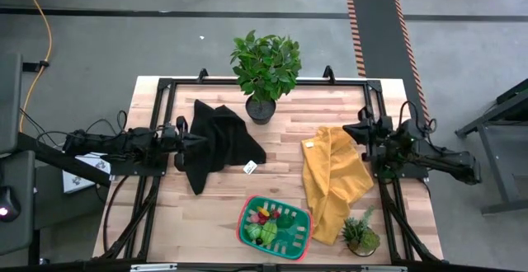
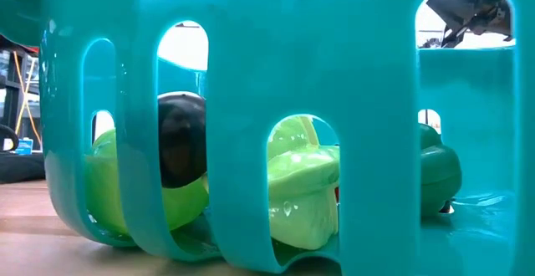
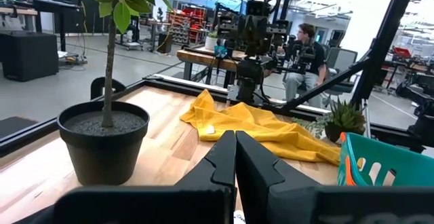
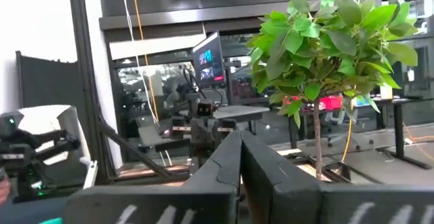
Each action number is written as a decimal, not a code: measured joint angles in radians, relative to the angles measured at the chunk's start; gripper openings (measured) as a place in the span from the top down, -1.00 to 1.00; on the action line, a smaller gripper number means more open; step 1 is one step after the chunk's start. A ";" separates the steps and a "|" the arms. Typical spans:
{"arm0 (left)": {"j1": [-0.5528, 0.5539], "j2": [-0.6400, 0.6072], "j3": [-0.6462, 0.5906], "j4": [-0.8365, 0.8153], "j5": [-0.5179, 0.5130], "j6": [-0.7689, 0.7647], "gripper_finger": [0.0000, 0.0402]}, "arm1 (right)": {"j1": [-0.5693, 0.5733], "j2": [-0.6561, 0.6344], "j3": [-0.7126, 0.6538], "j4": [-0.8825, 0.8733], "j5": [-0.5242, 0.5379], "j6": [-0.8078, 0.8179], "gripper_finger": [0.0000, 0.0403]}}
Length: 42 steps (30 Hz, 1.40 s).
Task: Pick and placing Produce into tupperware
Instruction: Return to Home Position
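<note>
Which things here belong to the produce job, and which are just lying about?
Job: tupperware; produce inside it; left tool and right tool, both shut, at the table's sides.
Lying about: black cloth; yellow cloth; tall potted plant; small potted plant; white tag.

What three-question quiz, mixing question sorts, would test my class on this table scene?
1. True or false: the produce lies inside the tupperware.
2. Of the black cloth and the yellow cloth, which lies nearer the right end effector? A. black B. yellow
3. Fill in: the left end effector, like the right one, is ____ (open or shut).

Key: 1 true; 2 B; 3 shut.
</note>
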 joint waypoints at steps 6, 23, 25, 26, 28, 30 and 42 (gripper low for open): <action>0.000 0.000 0.000 0.000 -0.003 0.001 1.00 | 0.000 0.000 0.000 0.005 0.000 -0.015 1.00; 0.000 0.000 0.000 0.003 -0.032 0.002 1.00 | 0.000 0.000 -0.071 0.131 0.003 -0.012 1.00; 0.000 0.000 0.000 0.003 -0.032 0.002 1.00 | 0.000 0.000 -0.072 0.133 0.002 -0.018 1.00; 0.000 0.000 0.000 0.003 -0.032 0.002 1.00 | 0.000 0.000 -0.073 0.138 0.001 -0.027 1.00; 0.000 0.000 0.000 0.003 -0.035 0.003 1.00 | 0.000 0.000 -0.073 0.132 -0.002 -0.046 1.00; 0.000 0.000 0.000 0.003 -0.035 0.007 1.00 | 0.000 0.000 -0.073 0.103 -0.015 -0.037 1.00; 0.000 0.004 0.048 -0.147 -0.033 -0.024 1.00 | -0.001 0.000 -0.074 -0.163 0.024 -0.039 1.00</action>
